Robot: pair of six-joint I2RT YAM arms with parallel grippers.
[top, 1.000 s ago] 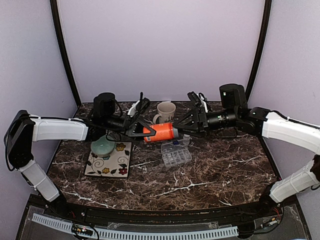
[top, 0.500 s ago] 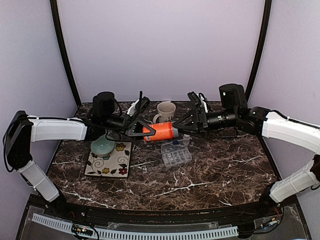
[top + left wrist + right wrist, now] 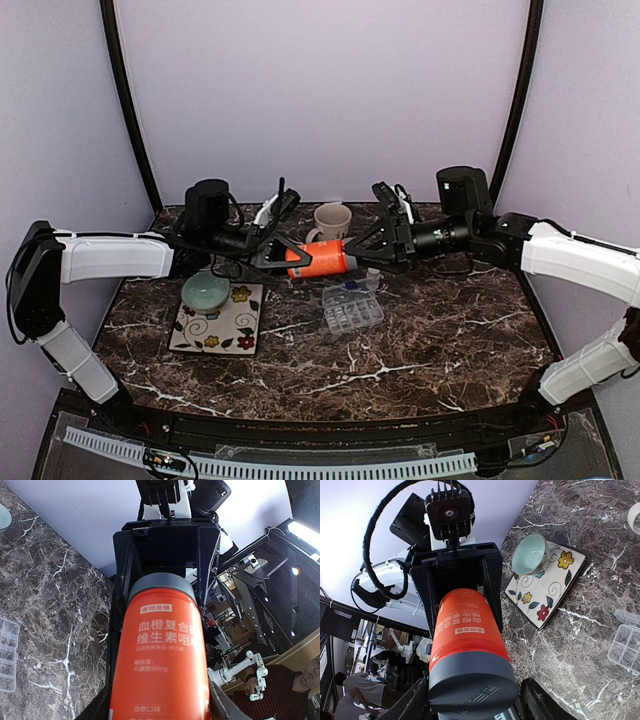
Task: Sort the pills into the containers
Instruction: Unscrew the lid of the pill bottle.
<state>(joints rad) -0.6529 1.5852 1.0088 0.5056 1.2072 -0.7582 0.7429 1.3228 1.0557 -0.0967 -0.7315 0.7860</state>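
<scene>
At the left edge of the bench (image 3: 430,350), the white left arm (image 3: 115,258) reaches in toward the middle. Below its forearm, near the back-left corner, a pale green bowl (image 3: 205,291) sits on the back part of a flowered tile (image 3: 222,328).

The left tool (image 3: 283,257) is clenched on the base end of an orange bottle (image 3: 322,261), which lies level in the air above the back half of the bench. In the left wrist view its 2 fingers (image 3: 97,707) press against the bottle's sides, and white lettering runs across the orange label. Behind the bottle, close to the back edge, stands a cream mug (image 3: 331,221).

A dark grey cap (image 3: 472,690) closes the bottle's right end. The right tool (image 3: 358,254) straddles this cap with 1 finger (image 3: 415,702) on each side. Whether the fingers press on the cap or stand just off it, I cannot tell.

Below the cap end, near the middle of the bench, lies the clear organiser box (image 3: 352,308), flat on the marble with its lid folded open toward the back edge. Its compartments (image 3: 345,319) face up. The pills cannot be made out in any view. A corner of the box shows at the right margin of the right wrist view.

The right arm (image 3: 575,262) comes in from the right edge.
</scene>
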